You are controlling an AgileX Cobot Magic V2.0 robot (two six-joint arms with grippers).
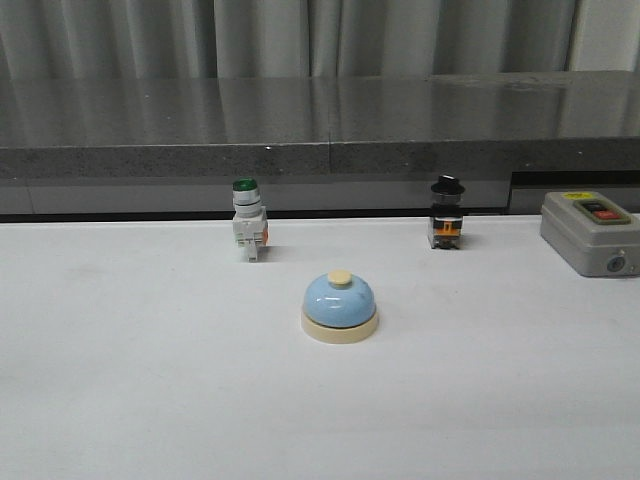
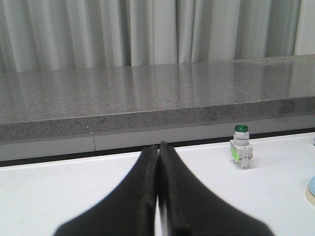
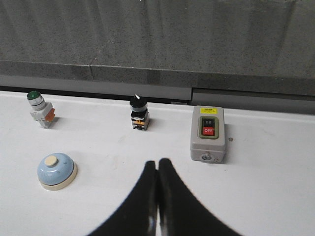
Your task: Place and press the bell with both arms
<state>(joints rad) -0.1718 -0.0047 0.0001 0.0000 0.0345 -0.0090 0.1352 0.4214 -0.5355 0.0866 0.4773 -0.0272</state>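
Observation:
The light-blue bell with a cream base and cream button stands upright on the white table, near its middle. It also shows in the right wrist view, and only its edge shows in the left wrist view. Neither arm shows in the front view. My left gripper is shut and empty, low over the table, well apart from the bell. My right gripper is shut and empty, above the table, apart from the bell.
A green-capped white switch stands behind the bell to the left. A black-capped switch stands behind it to the right. A grey on/off box lies at the far right. A grey stone ledge runs along the back.

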